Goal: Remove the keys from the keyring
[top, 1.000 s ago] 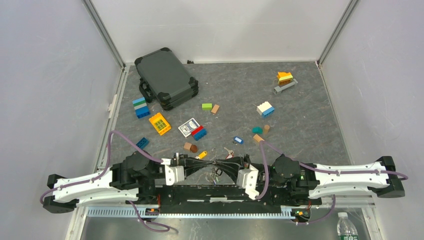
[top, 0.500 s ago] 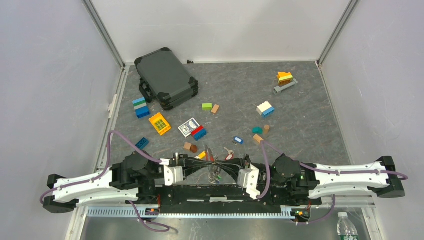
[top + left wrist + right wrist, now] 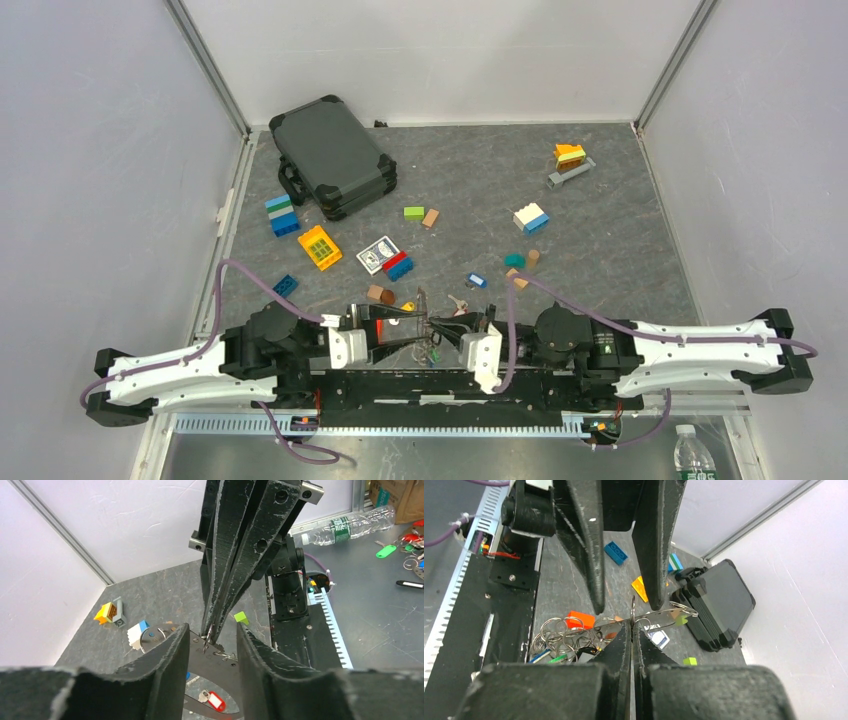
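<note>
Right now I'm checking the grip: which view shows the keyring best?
Right wrist: the keyring spans the frame, pinched by the right gripper, jaws shut. Left wrist shows only a curved bit; top view, a tiny glint.

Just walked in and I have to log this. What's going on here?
The right claw is shut on the keyring and holds it up between the two arms. Keys and small rings hang from it. The left claw is open, with its fingers on either side of the ring, close to the right claw's tips. It grips nothing.
</note>
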`<state>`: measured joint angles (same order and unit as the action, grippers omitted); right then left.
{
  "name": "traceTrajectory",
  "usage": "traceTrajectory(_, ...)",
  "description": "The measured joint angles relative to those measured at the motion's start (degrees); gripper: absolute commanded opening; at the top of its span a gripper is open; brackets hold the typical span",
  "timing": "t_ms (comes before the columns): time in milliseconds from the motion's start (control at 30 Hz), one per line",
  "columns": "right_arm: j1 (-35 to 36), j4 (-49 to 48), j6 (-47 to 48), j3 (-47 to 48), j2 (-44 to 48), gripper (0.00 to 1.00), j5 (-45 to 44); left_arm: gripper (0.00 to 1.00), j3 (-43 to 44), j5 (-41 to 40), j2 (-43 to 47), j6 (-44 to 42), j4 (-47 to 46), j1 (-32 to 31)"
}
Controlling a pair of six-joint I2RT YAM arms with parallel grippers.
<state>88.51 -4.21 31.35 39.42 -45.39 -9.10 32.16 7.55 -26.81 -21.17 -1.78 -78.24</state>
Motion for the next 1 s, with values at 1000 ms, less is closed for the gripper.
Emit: traceTrajectory(1000,0.00,50.34,-6.51,35.01,-20.50,0.00,-14.19,0.40,2.56,-8.48,-2.01,-1.09,4.39,0.00)
